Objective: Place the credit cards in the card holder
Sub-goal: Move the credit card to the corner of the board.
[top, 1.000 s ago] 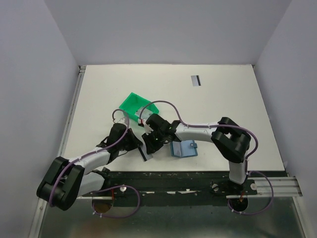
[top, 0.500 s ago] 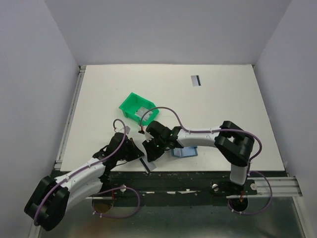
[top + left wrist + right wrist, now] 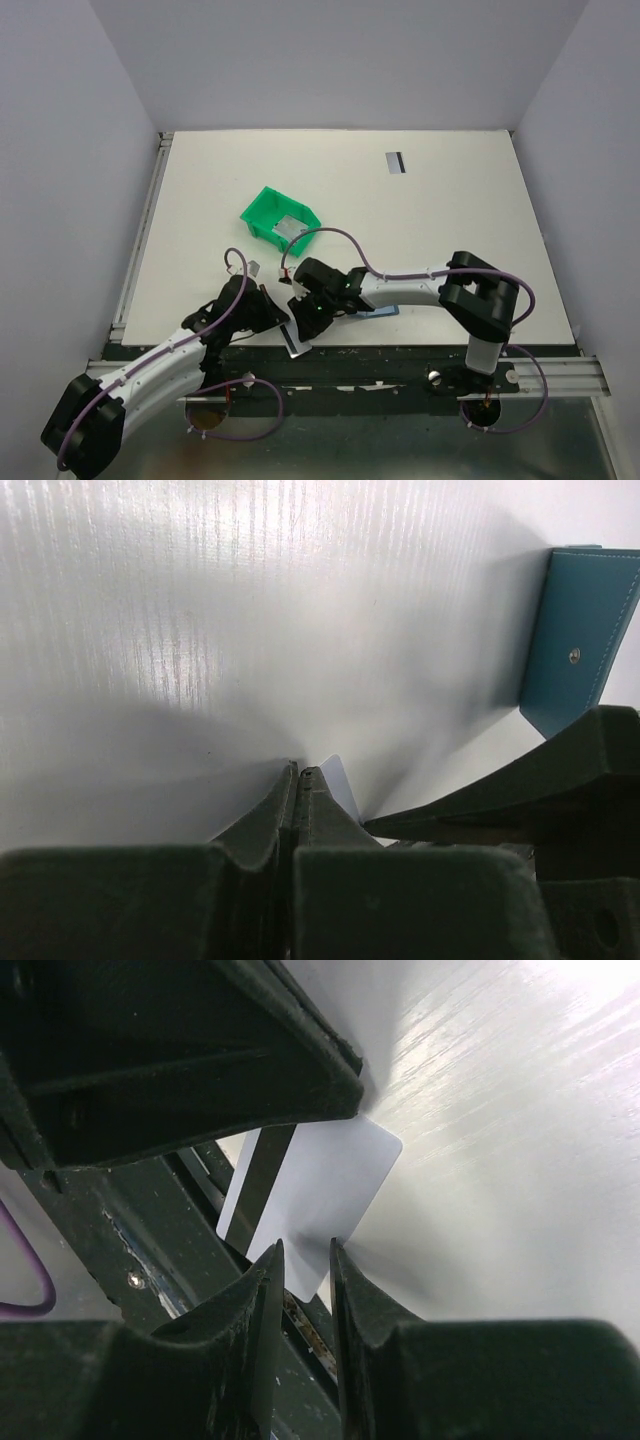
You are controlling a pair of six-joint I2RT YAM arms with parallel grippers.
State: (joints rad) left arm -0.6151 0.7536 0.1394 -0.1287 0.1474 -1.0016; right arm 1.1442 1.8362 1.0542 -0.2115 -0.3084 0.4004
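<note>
A silvery credit card (image 3: 297, 341) with a dark stripe lies at the table's near edge and partly overhangs it; it also shows in the right wrist view (image 3: 315, 1175). My left gripper (image 3: 275, 314) is shut, and its tips (image 3: 298, 772) press down beside the card's corner (image 3: 338, 780). My right gripper (image 3: 309, 322) is slightly open, with its jaws on either side of the card's overhanging corner (image 3: 302, 1252). The blue card holder (image 3: 580, 630) lies open on the table, mostly hidden under my right arm in the top view (image 3: 384, 311). A second card (image 3: 396, 162) lies far back.
A green plastic bin (image 3: 268, 213) stands behind the grippers with a pale card-like piece (image 3: 290, 227) inside. The dark metal rail (image 3: 380, 355) runs below the table's front edge. Both arms crowd the near middle. Grey walls close in the sides.
Both grippers have moved toward the near edge, and the card has slid with them until it overhangs the edge. My right arm now covers more of the card holder.
</note>
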